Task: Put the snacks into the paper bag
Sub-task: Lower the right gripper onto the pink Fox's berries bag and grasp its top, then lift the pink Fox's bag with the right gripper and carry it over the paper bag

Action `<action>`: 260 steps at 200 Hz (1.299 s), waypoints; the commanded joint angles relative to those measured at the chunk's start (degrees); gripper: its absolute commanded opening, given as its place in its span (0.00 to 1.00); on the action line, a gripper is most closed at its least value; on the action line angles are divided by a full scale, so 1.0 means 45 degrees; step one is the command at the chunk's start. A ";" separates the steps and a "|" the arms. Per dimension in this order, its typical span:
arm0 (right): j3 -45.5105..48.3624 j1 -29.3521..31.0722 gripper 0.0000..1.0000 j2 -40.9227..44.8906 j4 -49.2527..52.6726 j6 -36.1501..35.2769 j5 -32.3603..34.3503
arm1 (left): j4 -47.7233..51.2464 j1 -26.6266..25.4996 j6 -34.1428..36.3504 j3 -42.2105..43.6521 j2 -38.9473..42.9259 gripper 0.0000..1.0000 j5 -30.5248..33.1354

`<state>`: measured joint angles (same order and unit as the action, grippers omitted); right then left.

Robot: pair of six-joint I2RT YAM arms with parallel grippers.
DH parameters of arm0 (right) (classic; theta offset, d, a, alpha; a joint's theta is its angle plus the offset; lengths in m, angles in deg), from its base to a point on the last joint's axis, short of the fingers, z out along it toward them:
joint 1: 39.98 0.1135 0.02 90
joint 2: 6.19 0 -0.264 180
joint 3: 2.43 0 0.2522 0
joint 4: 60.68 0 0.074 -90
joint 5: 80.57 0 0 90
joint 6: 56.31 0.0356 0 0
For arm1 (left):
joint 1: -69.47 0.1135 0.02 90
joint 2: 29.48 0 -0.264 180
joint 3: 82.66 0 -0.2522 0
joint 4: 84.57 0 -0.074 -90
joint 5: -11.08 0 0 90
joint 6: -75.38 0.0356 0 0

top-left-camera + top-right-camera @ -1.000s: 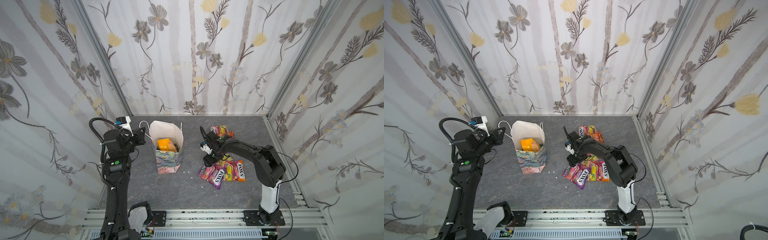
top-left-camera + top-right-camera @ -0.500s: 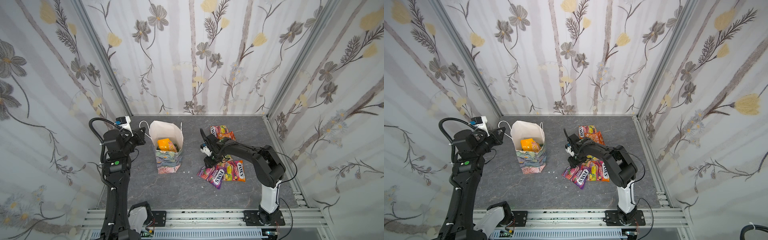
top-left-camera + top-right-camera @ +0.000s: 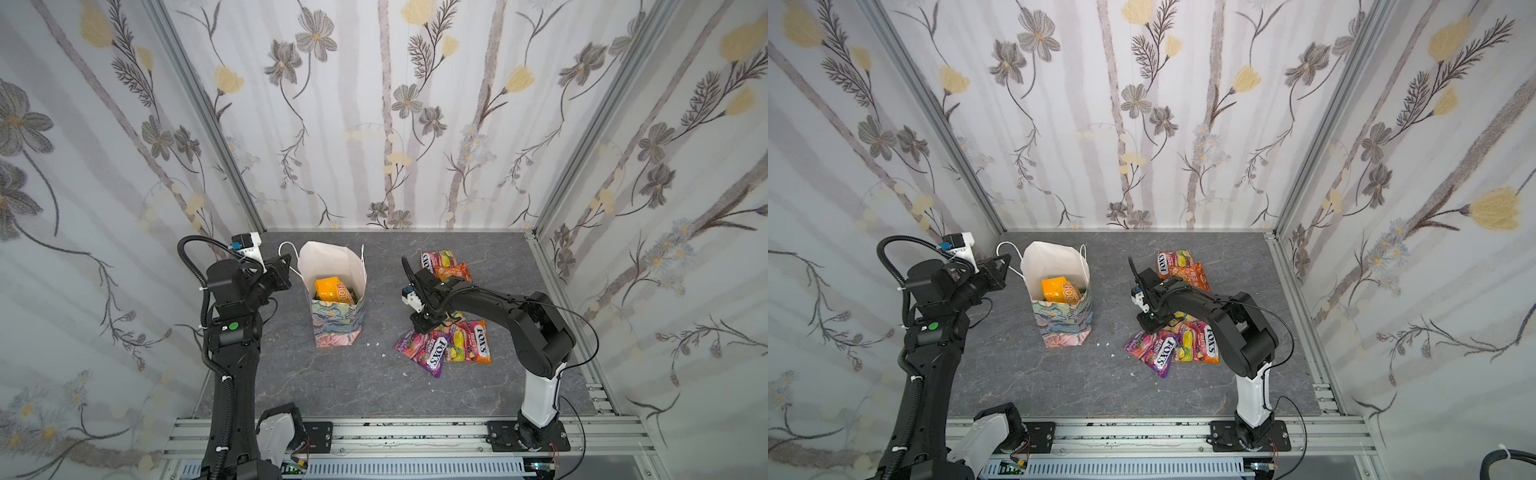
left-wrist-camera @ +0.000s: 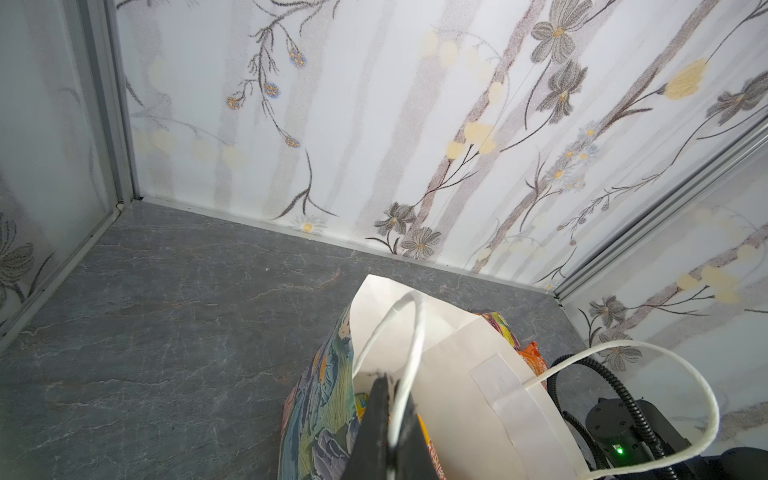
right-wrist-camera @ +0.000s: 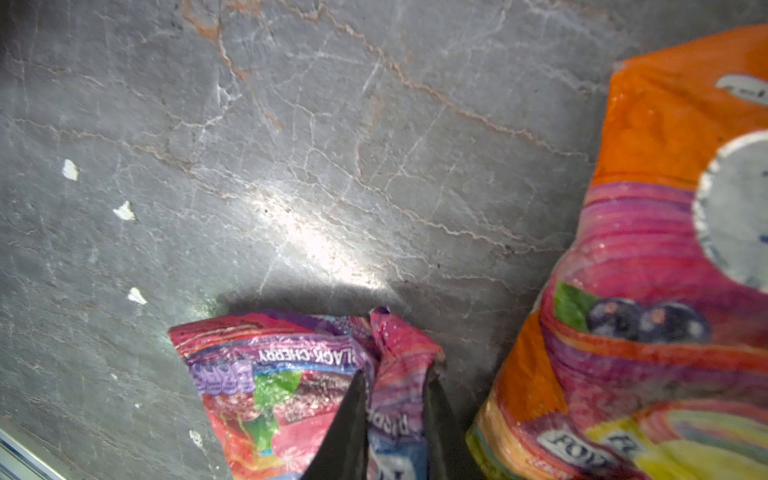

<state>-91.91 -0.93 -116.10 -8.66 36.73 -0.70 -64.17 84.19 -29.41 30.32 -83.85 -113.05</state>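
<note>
While most snacks (image 3: 469, 343) wait outside, paper bag (image 3: 332, 328): upright toward the table's (image 3: 332, 382) back-left corner; one orange pack (image 3: 330, 289) inside
left claw (image 4: 392, 399): clenched on its cord handle (image 4: 409, 332)
right claw (image 5: 395, 374): pinching purple pouch (image 5: 291, 374), toward its back edge

Floral walls (image 3: 374, 124), grey marble floor (image 3: 332, 382)
</note>
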 commanded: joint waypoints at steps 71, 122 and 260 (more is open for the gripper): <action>-0.0058 -0.0022 0.00 0.0693 -0.0407 0.0139 -0.0254 | -0.0185 0.0000 0.0117 -0.0099 0.0058 0.01 -0.0112; -0.0170 -0.0038 0.00 0.1319 -0.0880 0.0065 -0.0982 | -0.0156 0.0010 0.0178 -0.0099 0.0021 0.01 -0.0033; -0.0379 -0.0413 0.00 0.3421 -0.2787 -0.0372 -0.3823 | -0.0185 0.0010 0.0171 -0.0080 0.0088 0.01 -0.0013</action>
<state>-92.92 -2.72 -102.33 -17.75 36.12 -13.55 -64.17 84.19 -29.15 30.32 -83.70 -113.03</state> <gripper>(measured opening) 0.053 0.050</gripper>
